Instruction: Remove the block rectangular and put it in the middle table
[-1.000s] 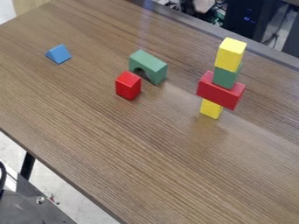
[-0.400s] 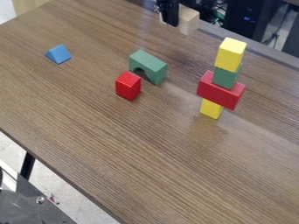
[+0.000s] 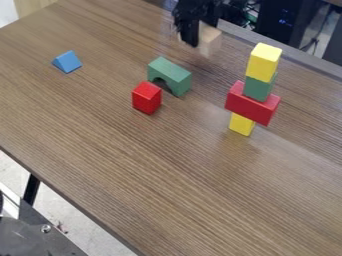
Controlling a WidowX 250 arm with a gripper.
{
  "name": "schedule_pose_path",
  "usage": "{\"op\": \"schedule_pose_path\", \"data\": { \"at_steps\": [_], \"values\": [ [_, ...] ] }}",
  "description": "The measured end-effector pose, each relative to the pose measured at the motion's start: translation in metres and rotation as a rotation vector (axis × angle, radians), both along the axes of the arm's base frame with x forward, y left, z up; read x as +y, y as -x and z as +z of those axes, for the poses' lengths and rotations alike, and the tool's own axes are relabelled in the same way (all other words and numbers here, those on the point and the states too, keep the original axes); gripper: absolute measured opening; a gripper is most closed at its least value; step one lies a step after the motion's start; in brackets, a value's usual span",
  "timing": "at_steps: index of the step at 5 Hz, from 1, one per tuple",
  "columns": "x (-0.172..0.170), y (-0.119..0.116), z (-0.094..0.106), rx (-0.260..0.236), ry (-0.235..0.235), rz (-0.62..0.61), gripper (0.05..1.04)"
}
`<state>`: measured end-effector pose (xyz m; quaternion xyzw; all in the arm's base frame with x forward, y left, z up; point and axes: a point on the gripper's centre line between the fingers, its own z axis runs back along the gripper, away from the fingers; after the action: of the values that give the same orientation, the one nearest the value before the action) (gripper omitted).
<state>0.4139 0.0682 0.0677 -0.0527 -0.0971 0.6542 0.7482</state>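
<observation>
Table; pale block, axis unclear

I observe bright, diffuse illumination across the table. Upper faces of the red block and the stack of blocks read lighter than their side faces, indicating light from above. I note soft reflections below both on the semi-gloss surface. Beyond the far edge, dark equipment shows small blue lights.
</observation>
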Motion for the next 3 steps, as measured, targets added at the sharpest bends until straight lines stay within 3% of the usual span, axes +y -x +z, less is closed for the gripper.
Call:
{"op": "schedule_pose_path", "data": {
  "at_steps": [1, 2, 3],
  "values": [
    [0.003, 0.0, -0.012, -0.038, -0.059, 0.069, 0.579],
    [-0.004, -0.003, -0.019, -0.082, -0.085, 0.085, 0.579],
    [-0.005, -0.006, -0.028, -0.082, -0.072, 0.096, 0.641]
  ]
}}
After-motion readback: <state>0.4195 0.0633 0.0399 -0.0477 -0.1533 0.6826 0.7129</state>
